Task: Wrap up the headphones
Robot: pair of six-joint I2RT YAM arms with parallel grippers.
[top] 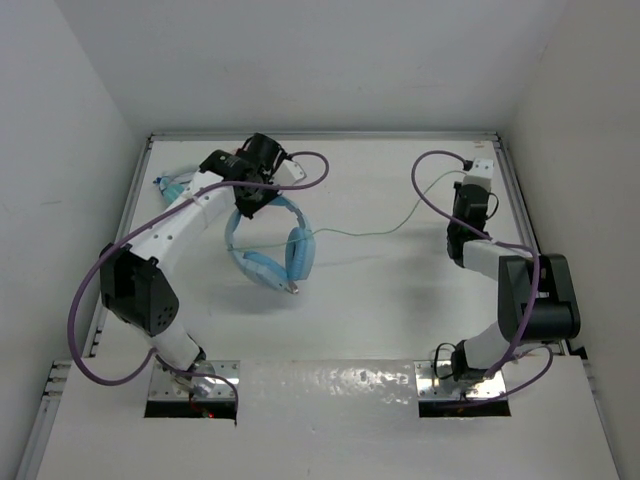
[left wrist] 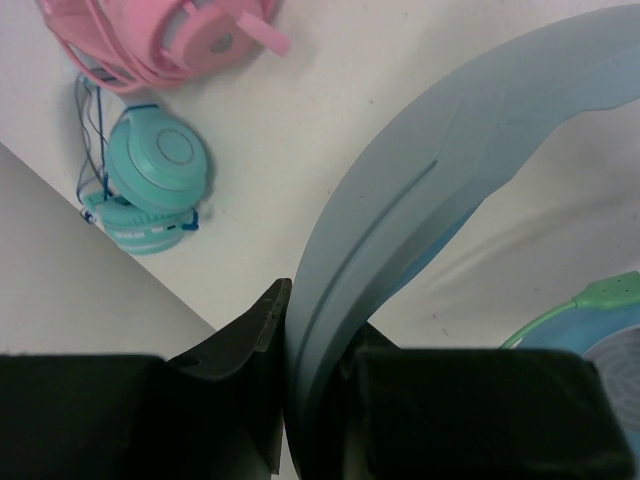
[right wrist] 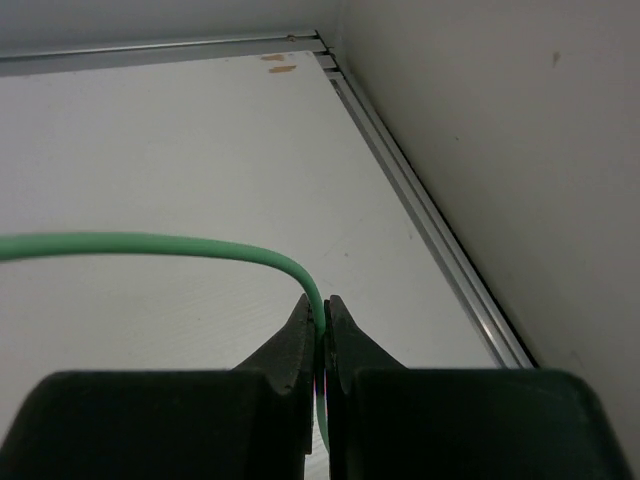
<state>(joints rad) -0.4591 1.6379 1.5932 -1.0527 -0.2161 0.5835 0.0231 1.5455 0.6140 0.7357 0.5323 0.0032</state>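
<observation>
1. Left wrist view: left gripper [left wrist: 318, 335] clamped tight on the headband [left wrist: 430, 180] of the light blue headphones [left wrist: 612, 352]. The band arches toward the upper right. Pink headphones [left wrist: 150, 40] sit at upper left with teal headphones [left wrist: 155, 170] just below, both on the table [left wrist: 300, 130].
2. Right wrist view: right gripper [right wrist: 320, 322] pinched shut on the thin green cable [right wrist: 150, 243], which curves off to the left edge.
3. Top view: blue headphones left of centre under the left gripper, possibly lifted, hard to tell. The cable runs right to the right gripper at upper right.
</observation>
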